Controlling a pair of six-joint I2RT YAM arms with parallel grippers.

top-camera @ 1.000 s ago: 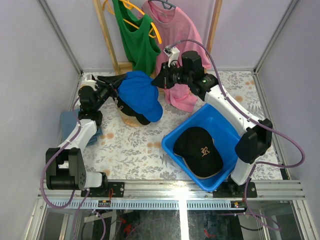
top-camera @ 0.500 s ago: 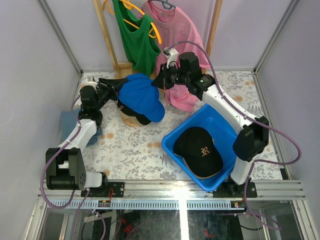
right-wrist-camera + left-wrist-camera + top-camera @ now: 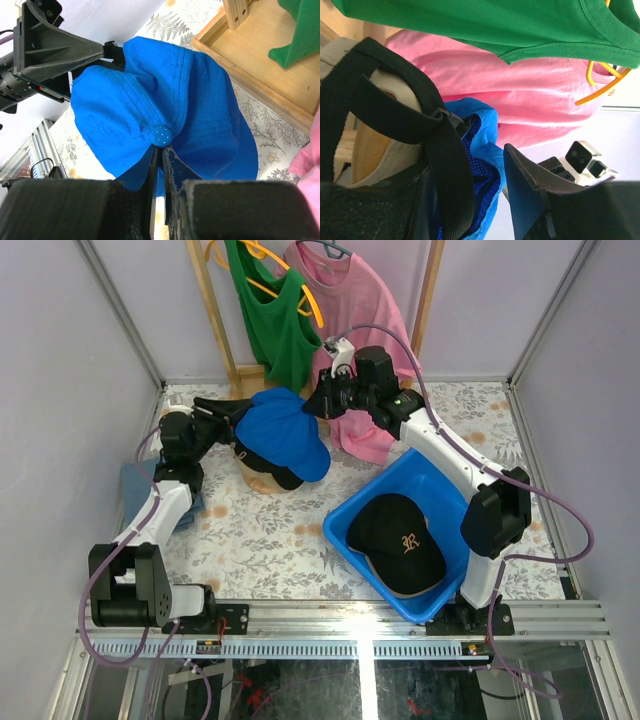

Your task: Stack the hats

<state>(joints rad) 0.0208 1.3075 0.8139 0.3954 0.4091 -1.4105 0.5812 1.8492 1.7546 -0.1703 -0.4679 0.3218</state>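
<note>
A royal blue hat [image 3: 283, 430] hangs over the pile on the wooden dome stand [image 3: 262, 483]. My right gripper [image 3: 318, 405] is shut on its crown, and in the right wrist view the fingers [image 3: 162, 149] pinch the cloth just under the top button of that blue hat [image 3: 165, 100]. My left gripper [image 3: 230, 412] is at the hat's rear edge. The left wrist view shows it [image 3: 470, 165] open, with the blue rim [image 3: 487, 150] and a black hat's strap [image 3: 395, 115] loose between the jaws. A tan hat [image 3: 395, 85] covers the dome [image 3: 367, 145]. Another black hat [image 3: 395, 540], lettered, lies in the blue bin [image 3: 430, 475].
A folded grey-blue cloth [image 3: 135, 485] lies by the left arm. A green top [image 3: 270, 320] and a pink shirt [image 3: 355, 350] hang from the wooden rack [image 3: 205, 310] at the back, close behind both grippers. The bin takes up the near right of the table.
My left gripper's jaws have spread apart off the blue hat's rear edge. The right gripper has come down a little, still pinching the crown.
</note>
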